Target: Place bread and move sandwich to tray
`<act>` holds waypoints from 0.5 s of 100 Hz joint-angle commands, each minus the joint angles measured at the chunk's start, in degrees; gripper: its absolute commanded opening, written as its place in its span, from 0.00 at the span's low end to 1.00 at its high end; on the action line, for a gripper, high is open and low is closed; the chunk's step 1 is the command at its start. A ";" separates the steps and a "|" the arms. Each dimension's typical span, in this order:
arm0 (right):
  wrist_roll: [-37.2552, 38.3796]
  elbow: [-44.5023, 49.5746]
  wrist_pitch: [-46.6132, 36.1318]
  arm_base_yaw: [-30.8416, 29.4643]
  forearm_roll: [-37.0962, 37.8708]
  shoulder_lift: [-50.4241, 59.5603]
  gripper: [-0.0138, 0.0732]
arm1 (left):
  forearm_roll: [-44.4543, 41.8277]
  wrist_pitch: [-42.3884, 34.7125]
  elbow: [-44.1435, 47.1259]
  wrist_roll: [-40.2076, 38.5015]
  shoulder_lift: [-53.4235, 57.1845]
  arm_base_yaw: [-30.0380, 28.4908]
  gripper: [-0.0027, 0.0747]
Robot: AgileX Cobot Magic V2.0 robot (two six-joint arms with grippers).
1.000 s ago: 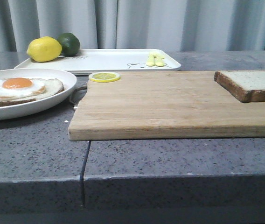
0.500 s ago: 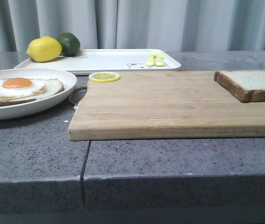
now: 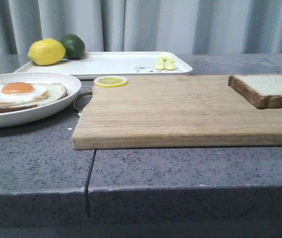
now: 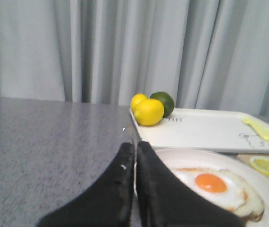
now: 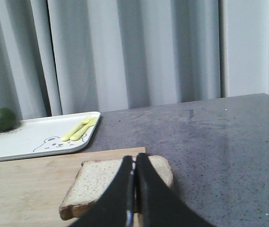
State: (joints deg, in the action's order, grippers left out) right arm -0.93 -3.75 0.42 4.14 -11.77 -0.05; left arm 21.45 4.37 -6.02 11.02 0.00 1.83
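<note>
The bread lies flat at the far right of the wooden board; the right wrist view has it just beyond my right gripper, which is shut and holds nothing. At the left, an egg-topped slice, the sandwich, rests on a round white plate. My left gripper is shut and empty, hovering near the plate's rim beside the egg. The tray stands at the back. Neither gripper shows in the front view.
A lemon and a lime sit on the tray's left end, with yellow plastic cutlery at its right end. A lemon slice lies on the board's back left corner. Grey curtains hang behind the stone counter.
</note>
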 commanded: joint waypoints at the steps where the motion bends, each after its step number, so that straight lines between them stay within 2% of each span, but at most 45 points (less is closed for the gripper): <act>1: -0.13 -5.82 1.77 -0.41 -1.01 -3.56 0.02 | 2.51 -0.80 -6.54 -0.52 -3.20 -0.15 0.01; 31: -0.13 -21.15 15.24 -0.41 -1.01 -18.70 0.02 | 3.44 16.65 -25.51 -0.52 -22.84 -0.15 0.01; 50: -0.13 -32.14 27.97 -0.41 -1.01 -28.06 0.02 | 3.98 29.00 -36.05 -0.52 -34.35 -0.15 0.01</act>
State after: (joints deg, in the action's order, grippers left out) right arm -0.93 -29.76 26.17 4.14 -12.60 -24.00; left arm 23.89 31.84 -36.61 11.02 -30.07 1.83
